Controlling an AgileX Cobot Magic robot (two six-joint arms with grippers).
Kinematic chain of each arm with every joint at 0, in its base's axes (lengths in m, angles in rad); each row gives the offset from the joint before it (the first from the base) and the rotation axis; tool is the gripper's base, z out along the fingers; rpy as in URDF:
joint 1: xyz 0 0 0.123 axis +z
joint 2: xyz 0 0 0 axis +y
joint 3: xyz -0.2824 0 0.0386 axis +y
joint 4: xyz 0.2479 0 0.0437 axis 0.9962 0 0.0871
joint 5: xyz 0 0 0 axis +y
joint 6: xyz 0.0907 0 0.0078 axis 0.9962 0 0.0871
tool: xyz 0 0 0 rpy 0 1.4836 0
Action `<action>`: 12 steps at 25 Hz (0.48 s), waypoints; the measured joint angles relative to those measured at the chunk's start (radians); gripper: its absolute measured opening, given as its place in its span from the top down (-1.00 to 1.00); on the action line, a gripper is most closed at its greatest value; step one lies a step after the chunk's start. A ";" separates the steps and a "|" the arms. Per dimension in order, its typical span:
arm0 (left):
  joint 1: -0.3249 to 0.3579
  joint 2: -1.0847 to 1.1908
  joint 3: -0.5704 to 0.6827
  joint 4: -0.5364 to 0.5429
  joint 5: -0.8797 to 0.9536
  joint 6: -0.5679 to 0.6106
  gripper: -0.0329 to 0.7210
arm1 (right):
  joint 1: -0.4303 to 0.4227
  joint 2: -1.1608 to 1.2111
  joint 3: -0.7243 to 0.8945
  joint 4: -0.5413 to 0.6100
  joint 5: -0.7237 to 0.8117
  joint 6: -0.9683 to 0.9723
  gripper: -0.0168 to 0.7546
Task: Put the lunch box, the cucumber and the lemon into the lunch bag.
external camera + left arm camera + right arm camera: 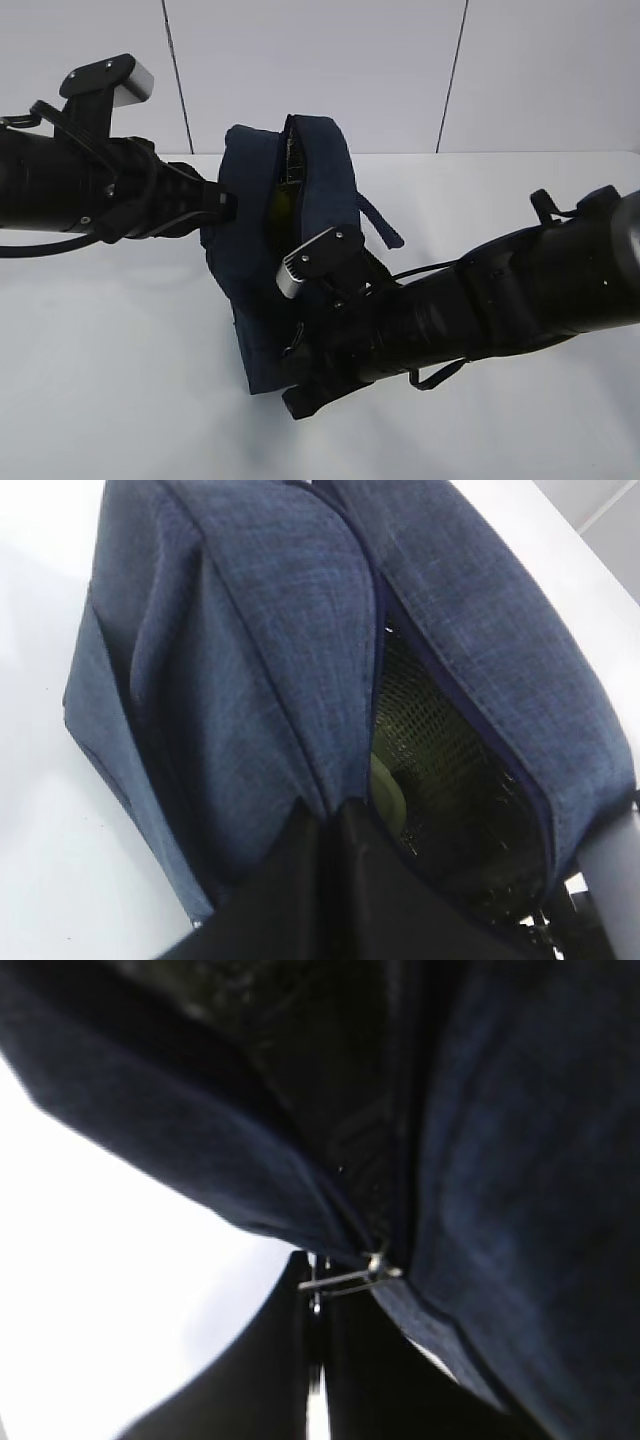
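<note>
The navy lunch bag point(310, 190) stands on the white table with its zipper part open along the top. My left gripper point(224, 207) is shut on the bag's fabric at the left edge of the opening; in the left wrist view point(333, 818) its jaws pinch the cloth. Through the gap there I see a mesh pocket and a rounded yellow-green piece, seemingly the lemon. My right gripper point(318, 1278) is shut on the silver ring pull point(345, 1280) low on the bag's near side point(298, 385). The cucumber is hidden.
A bag handle point(380, 222) hangs to the right of the bag. The right arm point(500, 300) lies across the table's front right, the left arm point(70, 185) across the left. A white wall stands behind.
</note>
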 joint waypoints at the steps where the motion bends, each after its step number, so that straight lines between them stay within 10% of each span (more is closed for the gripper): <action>1: 0.000 0.000 0.000 0.000 0.000 0.000 0.92 | 0.000 0.000 0.000 0.000 -0.004 0.009 0.94; 12: 0.000 0.000 0.000 0.000 -0.014 0.000 0.92 | 0.000 0.000 0.014 0.000 -0.031 0.032 0.94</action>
